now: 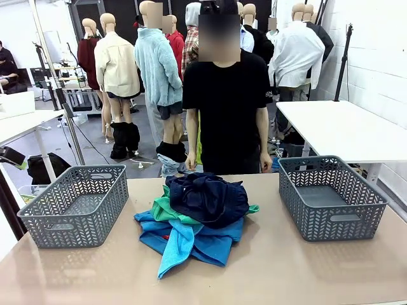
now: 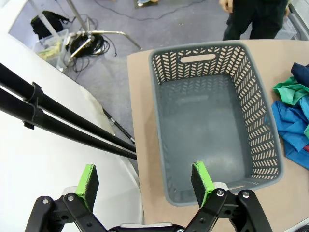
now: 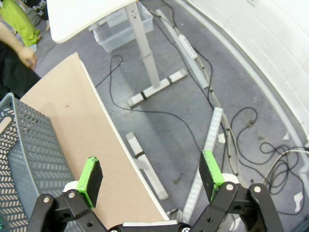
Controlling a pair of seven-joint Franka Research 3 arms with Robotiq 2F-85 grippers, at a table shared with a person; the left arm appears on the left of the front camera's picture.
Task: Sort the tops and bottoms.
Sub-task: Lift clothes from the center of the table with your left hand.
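- Sorting is not yet being begun: the navy bottoms [image 1: 208, 198], green bottoms [image 1: 166, 213], turquoise top [image 1: 178, 248] and blue top [image 1: 215, 248] are being kept in one pile mid-surface [image 1: 286, 273], between the unfilled left basket [image 1: 60, 219] and right basket [image 1: 337, 219].
- The left fingers [image 2: 88, 180] and right fingers [image 3: 91, 174] are being held apart, gripping nothing.
- The whole pile is being shown in the front view, the left basket's bare bottom in the left wrist view, and a neighbouring table's leg [image 3: 144, 48] in the right wrist view.

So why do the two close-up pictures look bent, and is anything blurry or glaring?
Front view: even room light, sharp, just a soft shadow beside the clothes pile. Left wrist view: the wide lens bows the grey basket; a dull sheen on the basket floor. Right wrist view: the tan table has a curved-looking edge; the white tabletop is bright and nearly featureless.
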